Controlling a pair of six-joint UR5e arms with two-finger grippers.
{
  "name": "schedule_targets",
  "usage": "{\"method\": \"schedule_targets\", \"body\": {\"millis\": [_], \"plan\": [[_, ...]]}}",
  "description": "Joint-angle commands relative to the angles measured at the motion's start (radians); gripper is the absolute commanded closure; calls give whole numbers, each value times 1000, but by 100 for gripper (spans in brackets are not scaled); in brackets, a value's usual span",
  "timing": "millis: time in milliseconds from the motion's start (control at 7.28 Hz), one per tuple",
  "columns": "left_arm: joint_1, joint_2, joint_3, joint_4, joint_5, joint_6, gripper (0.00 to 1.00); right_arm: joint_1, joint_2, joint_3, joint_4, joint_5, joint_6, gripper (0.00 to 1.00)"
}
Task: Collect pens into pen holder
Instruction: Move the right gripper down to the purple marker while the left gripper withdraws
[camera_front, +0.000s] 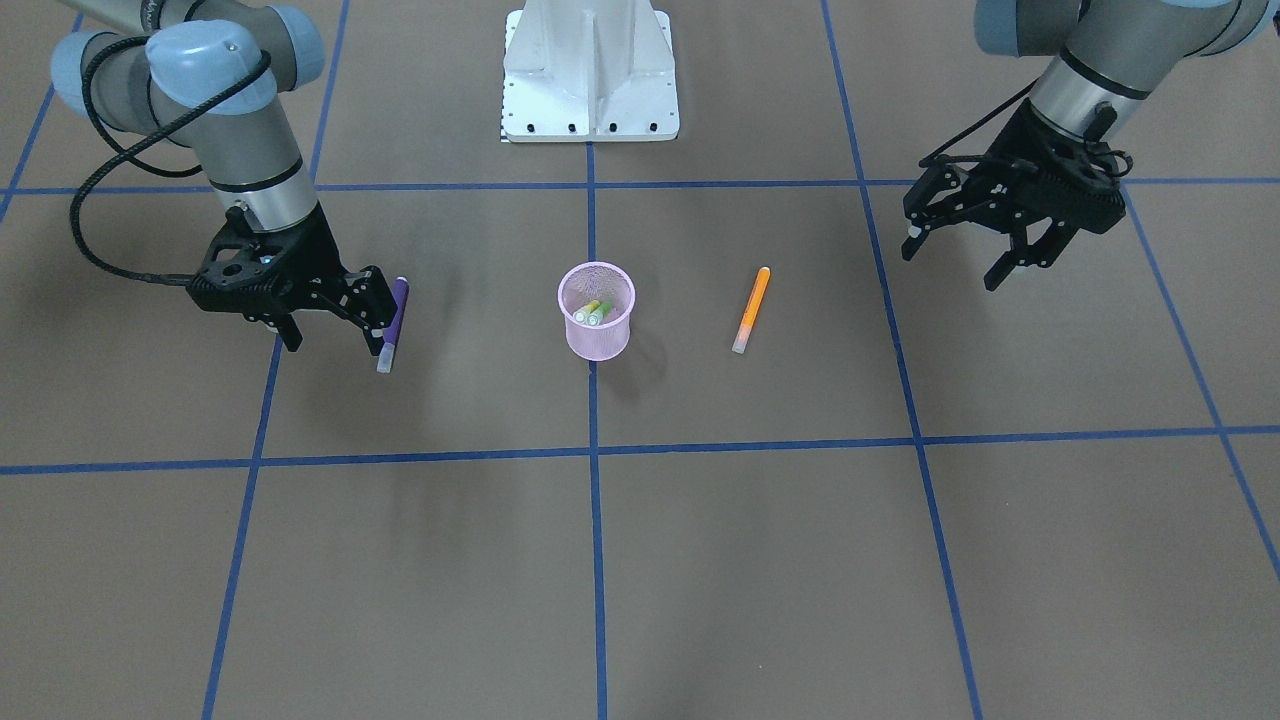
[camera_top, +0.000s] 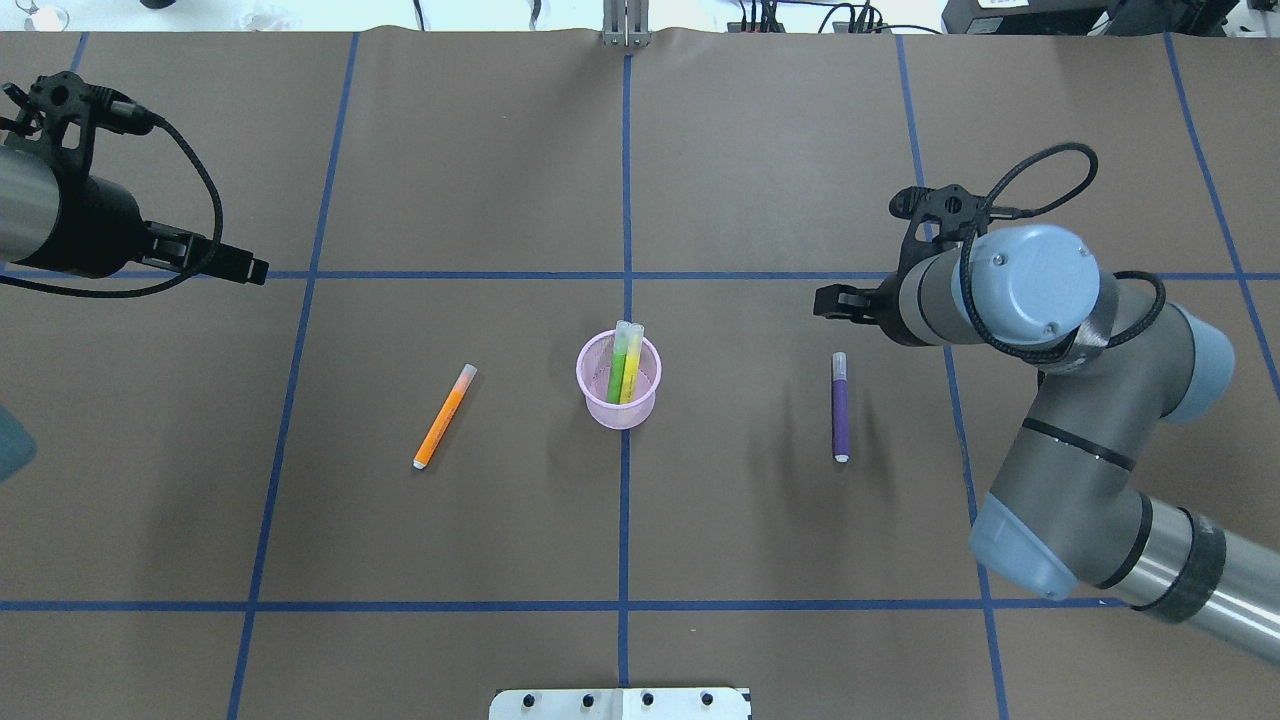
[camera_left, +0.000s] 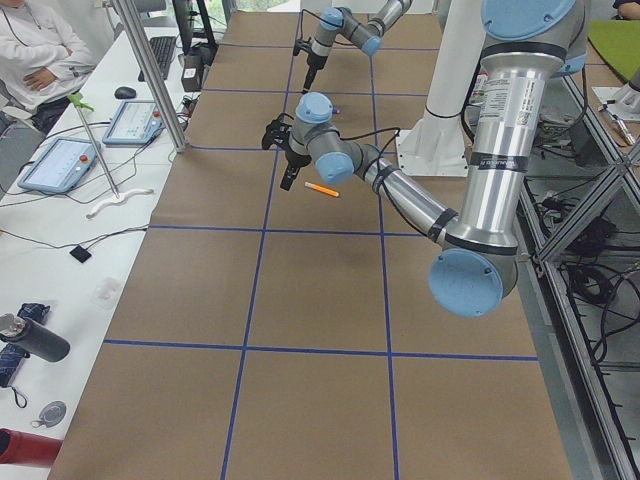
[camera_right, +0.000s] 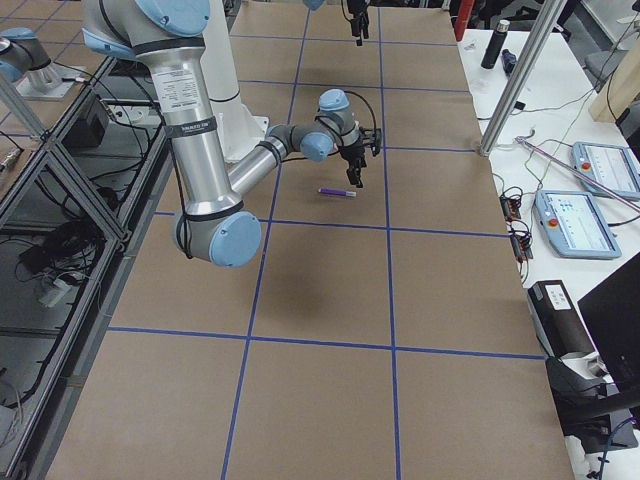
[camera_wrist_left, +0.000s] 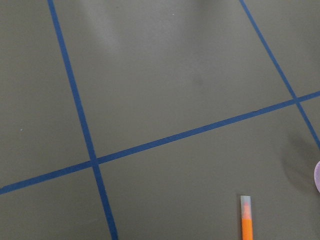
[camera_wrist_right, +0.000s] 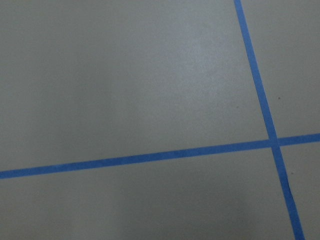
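The pink mesh pen holder (camera_front: 596, 335) (camera_top: 619, 408) stands upright at the table's middle with a green pen (camera_top: 616, 372) and a yellow one (camera_top: 632, 362) inside. An orange pen (camera_front: 751, 309) (camera_top: 443, 417) (camera_wrist_left: 246, 222) lies flat on the robot's left of it. On the other side a purple pen (camera_front: 394, 320) (camera_top: 840, 407) (camera_right: 337, 192) lies flat. My right gripper (camera_front: 332, 335) (camera_top: 826, 301) hangs open just above and beside the purple pen, holding nothing. My left gripper (camera_front: 952, 258) (camera_top: 243, 266) is open and empty, raised well off from the orange pen.
Blue tape lines (camera_top: 625, 275) divide the brown table cover into squares. The white robot base (camera_front: 590, 70) stands at the near edge. Side benches carry tablets (camera_left: 62, 163) and a bottle (camera_right: 490, 45). A seated person (camera_left: 35, 50) is beyond the left end.
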Motion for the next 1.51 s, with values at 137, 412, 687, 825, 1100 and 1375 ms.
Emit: {"method": "schedule_targets", "body": {"millis": [137,412,687,825,1100,1375], "plan": [[-3,-5,-8,-1,1,0,1,-101,-32,-62,83,-101,60,13],[-3,-7,-8,-1,3,1,1,-131,-24,-73,83,-104,53,27],[-3,-7,-8,-1,3,1,1,-135,-21,-74,83,-101,48,39],[-1,-7,-8,-1,11,1,1,-135,-19,-77,83,-100,47,46],[0,-5,-8,-1,26,0,1,-137,-19,-80,83,-95,45,56],[0,-5,-8,-1,26,0,1,-137,-19,-88,83,-93,45,56]]}}
